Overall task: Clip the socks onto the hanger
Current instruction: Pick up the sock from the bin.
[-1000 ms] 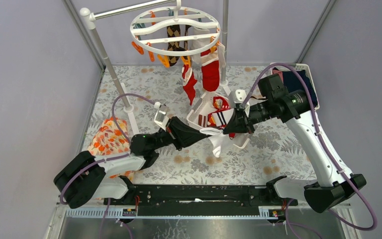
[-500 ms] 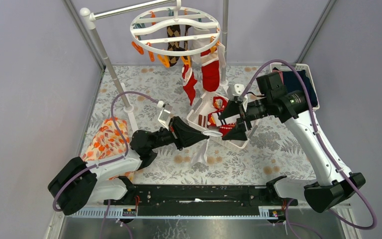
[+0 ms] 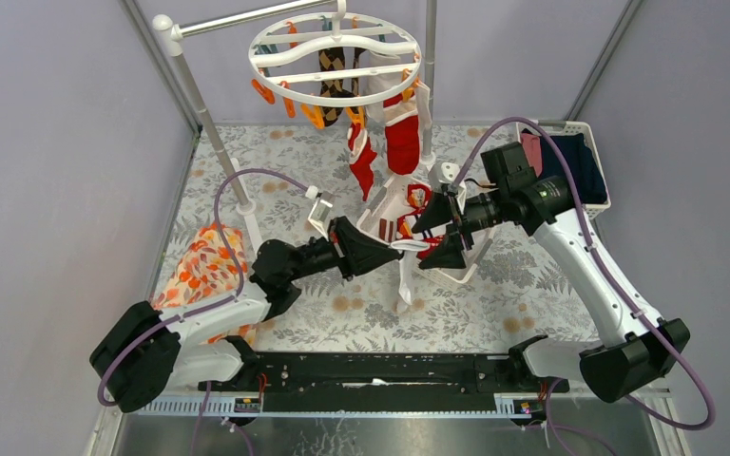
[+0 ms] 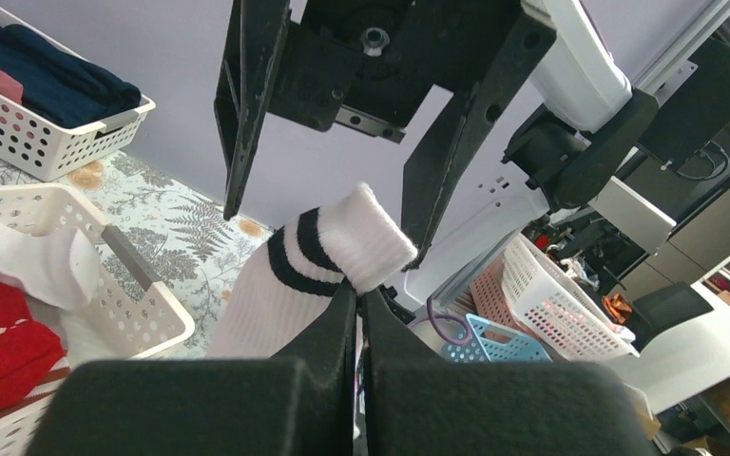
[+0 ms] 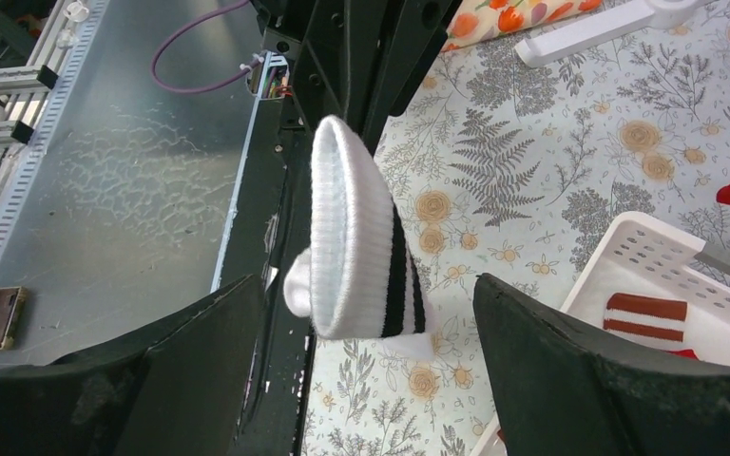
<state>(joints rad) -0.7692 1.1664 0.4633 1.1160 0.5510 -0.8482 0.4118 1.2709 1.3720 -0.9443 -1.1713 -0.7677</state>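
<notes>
Held thing: a white ribbed sock with two black cuff stripes (image 3: 405,280) hangs in the air above the floral-printed bench (image 3: 551,285), just in front of the white slatted plastic basket (image 3: 466,274).
Left fingers: the left gripper (image 3: 394,250) is clamped shut on the sock just under its cuff. In the left wrist view the black fingers meet, and the cuff bulges above them.
Right fingers: the right gripper (image 3: 424,245) is spread wide and holds nothing, with one finger on either side of the cuff.
Long axis: the sock hangs roughly vertical, cuff up at the fingers and foot drooping toward the bench. Whether the toe touches the bench cannot be told.
Key relation: the cuff's folded end pokes past the left fingers and lies between the open right fingers. The right arm is therefore the nearer one to take it, and closing would likely pinch the cuff across its width.
Hanger: the round white plastic drying ring with orange and teal clips (image 3: 337,100) hangs at the back, higher up and well apart from the sock. A brown argyle sock (image 3: 333,85) and red-and-white socks (image 3: 401,138) already dangle from it.
Step, as judged: a hand-over of the sock, with the right gripper closing on the cuff and the left letting go.
</notes>
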